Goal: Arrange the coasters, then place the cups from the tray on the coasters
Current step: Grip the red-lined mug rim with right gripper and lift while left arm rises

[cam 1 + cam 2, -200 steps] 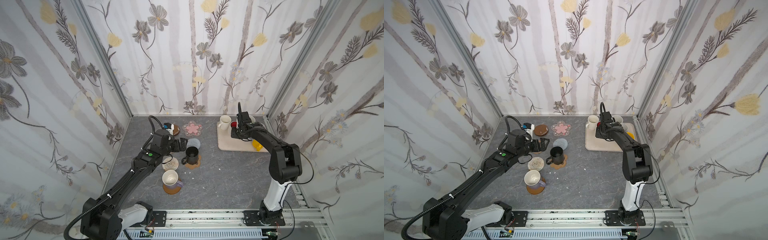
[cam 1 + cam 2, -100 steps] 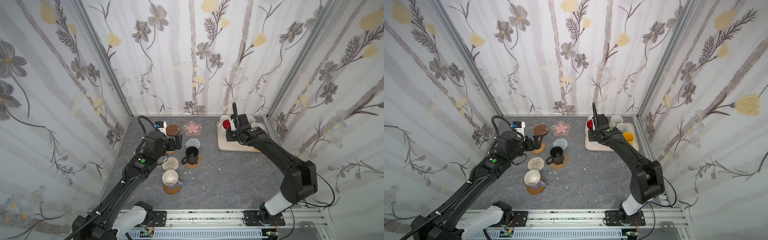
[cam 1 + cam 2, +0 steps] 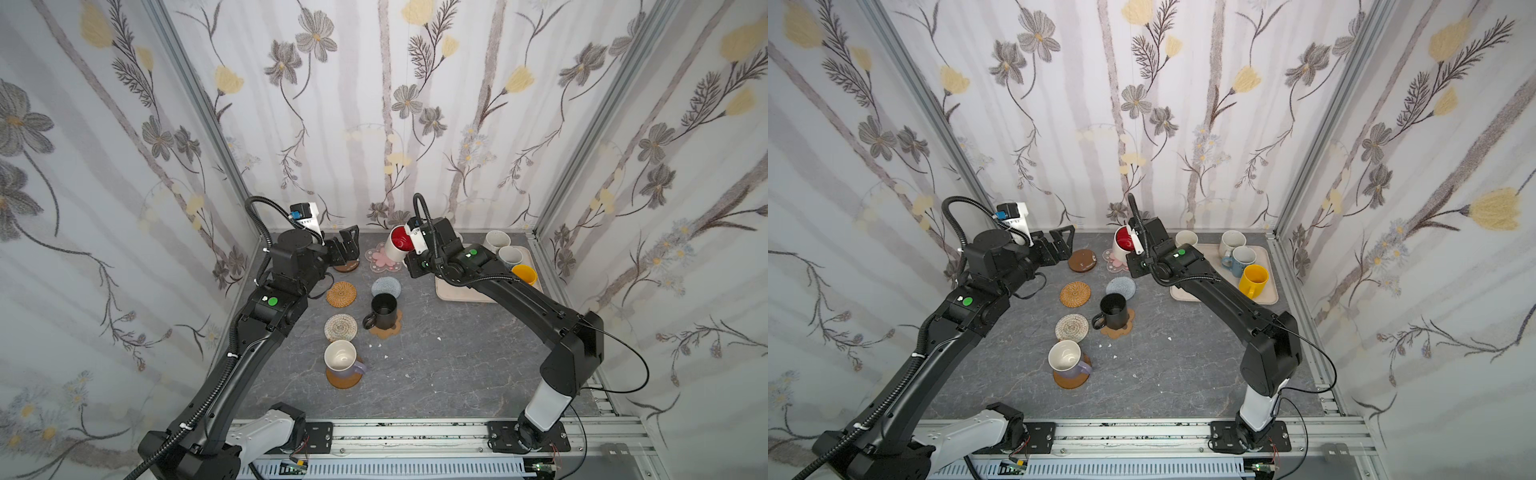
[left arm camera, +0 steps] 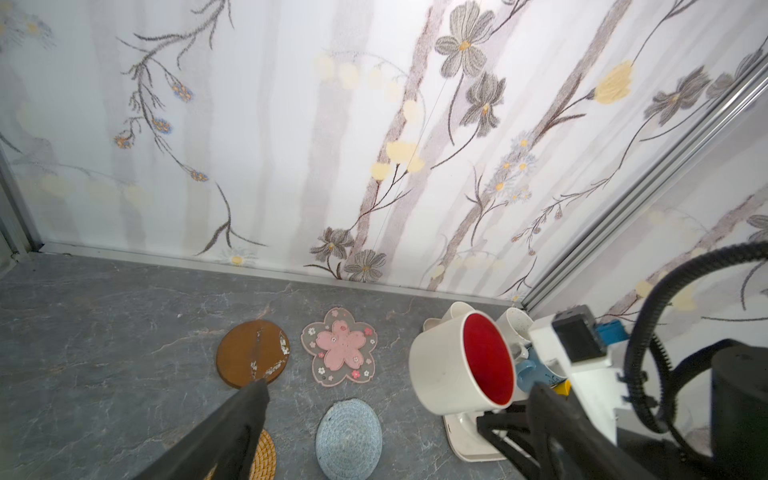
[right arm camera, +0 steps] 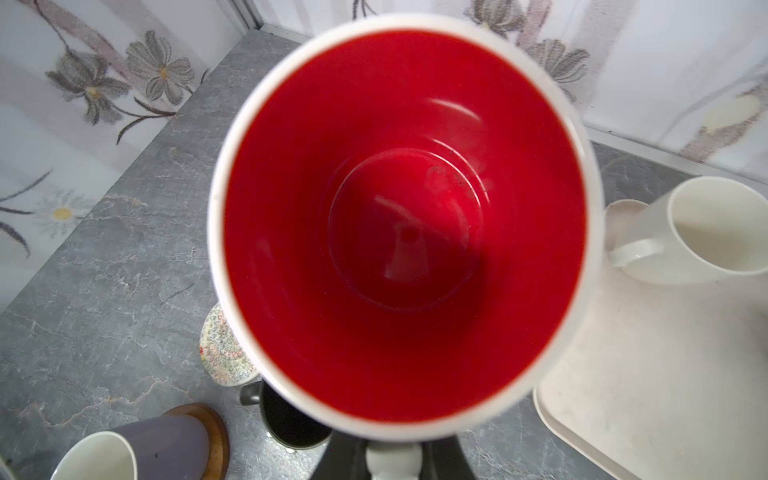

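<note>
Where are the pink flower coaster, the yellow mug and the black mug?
pink flower coaster (image 4: pixel 340 347): left wrist view, pink blossom centre
yellow mug (image 3: pixel 1255 275): in a top view, inside its mouth
black mug (image 3: pixel 385 320): in a top view, side wall

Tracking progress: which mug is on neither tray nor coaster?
The white mug with the red inside, held tilted in the right gripper; black mug and lavender mug sit on coasters, the others on the tray.
</note>
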